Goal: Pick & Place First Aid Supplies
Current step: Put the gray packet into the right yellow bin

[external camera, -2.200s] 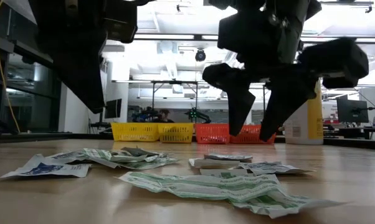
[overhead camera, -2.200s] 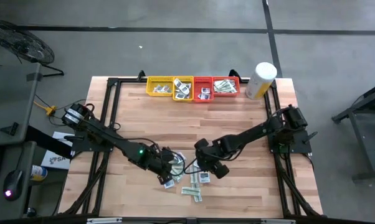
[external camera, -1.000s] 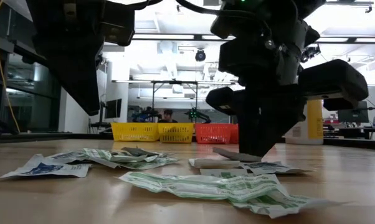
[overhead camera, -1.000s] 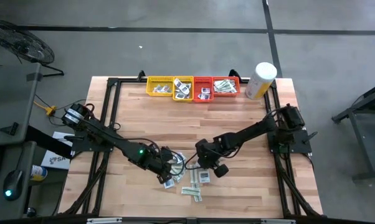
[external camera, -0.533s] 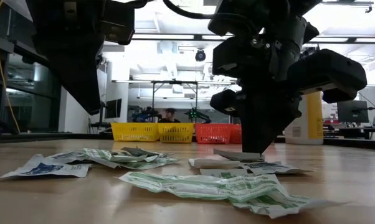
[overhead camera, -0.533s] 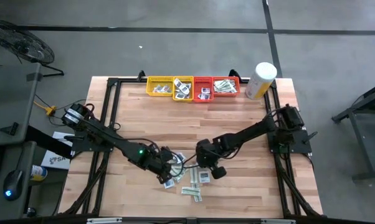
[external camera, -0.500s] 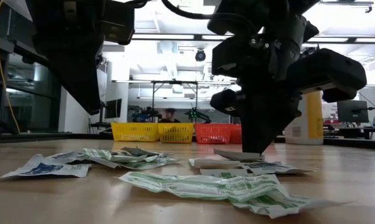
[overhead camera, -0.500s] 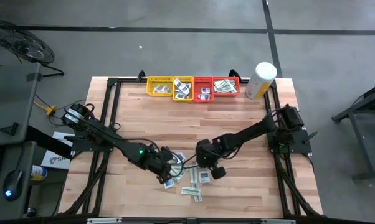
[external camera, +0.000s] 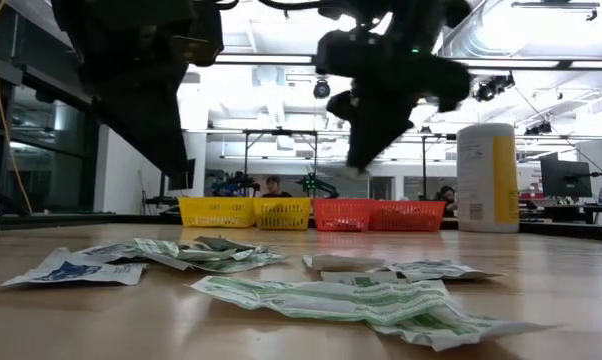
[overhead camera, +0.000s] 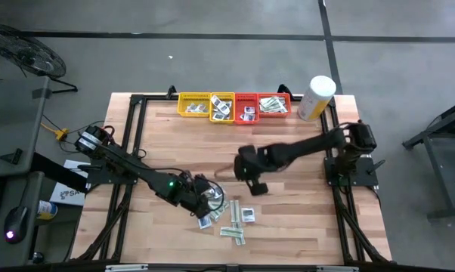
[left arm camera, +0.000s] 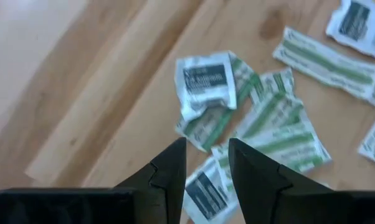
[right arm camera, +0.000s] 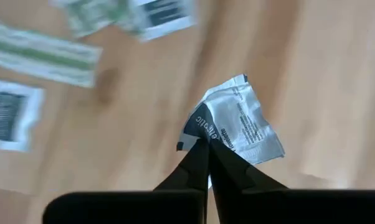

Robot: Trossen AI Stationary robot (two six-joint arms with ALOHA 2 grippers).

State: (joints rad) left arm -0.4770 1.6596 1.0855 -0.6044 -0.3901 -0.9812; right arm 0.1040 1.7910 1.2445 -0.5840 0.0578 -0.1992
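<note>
Right wrist view is showing a square packet (right arm camera: 237,127), white with a dark blue patch, pinched by one corner between the closed fingers of the right gripper (right arm camera: 203,146), which is hanging above the bare wood. In the high view that gripper (overhead camera: 252,183) is sitting just beyond the pile of packets (overhead camera: 226,215), on the side toward the trays (overhead camera: 233,106). The left gripper (left arm camera: 203,163) is hovering right over the pile, its fingers parted by a narrow gap and holding nothing.
</note>
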